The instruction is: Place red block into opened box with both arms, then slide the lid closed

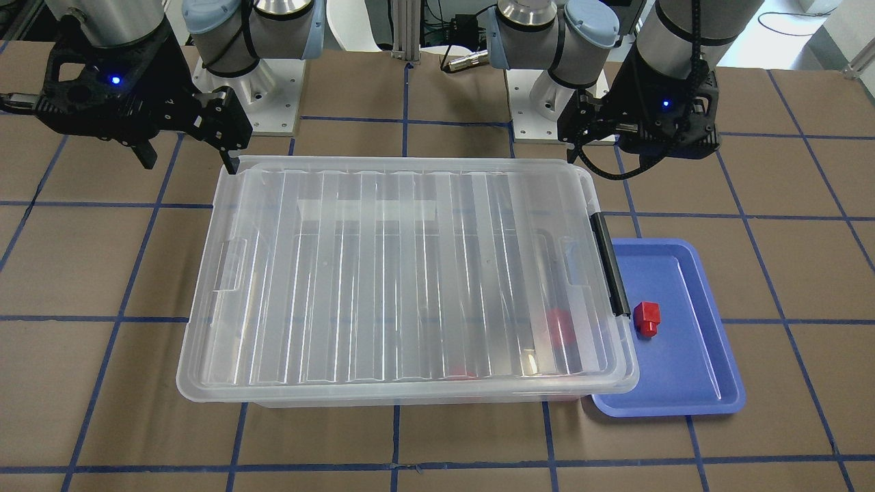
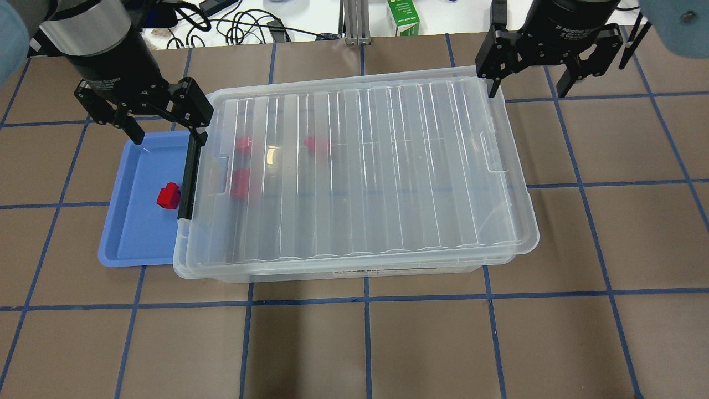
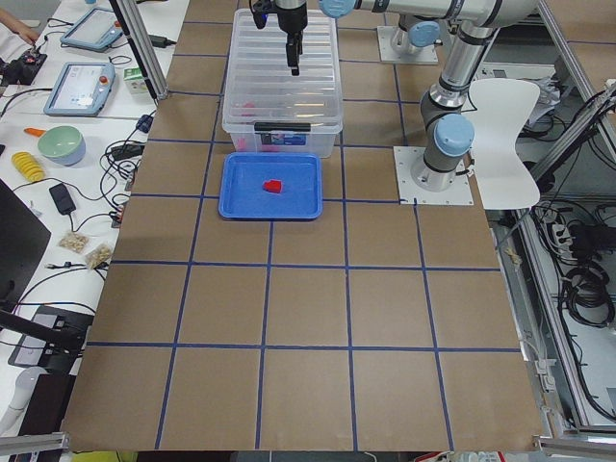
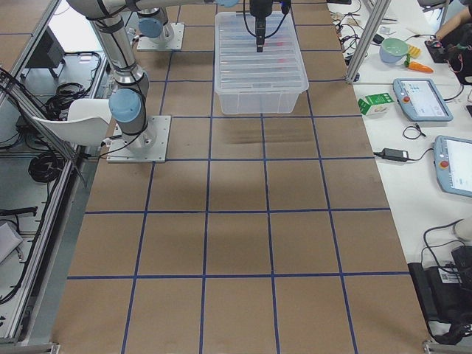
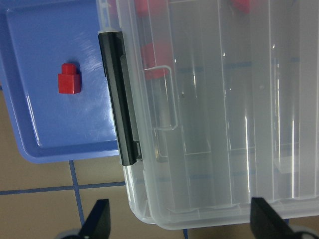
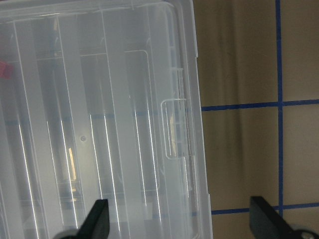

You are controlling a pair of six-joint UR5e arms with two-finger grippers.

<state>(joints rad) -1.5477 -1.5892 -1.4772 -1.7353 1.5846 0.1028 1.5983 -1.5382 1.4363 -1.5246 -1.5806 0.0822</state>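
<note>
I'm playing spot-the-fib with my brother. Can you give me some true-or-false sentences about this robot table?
1. The red block lies on the blue tray. True.
2. The lid lies flat on the table beside the box. False: it lies on top of the box.
3. The left hand is holding the red block. False: it is open and holds nothing.
4. The right hand is open. True.
5. Other red pieces show through the lid, inside the box. True.
</note>
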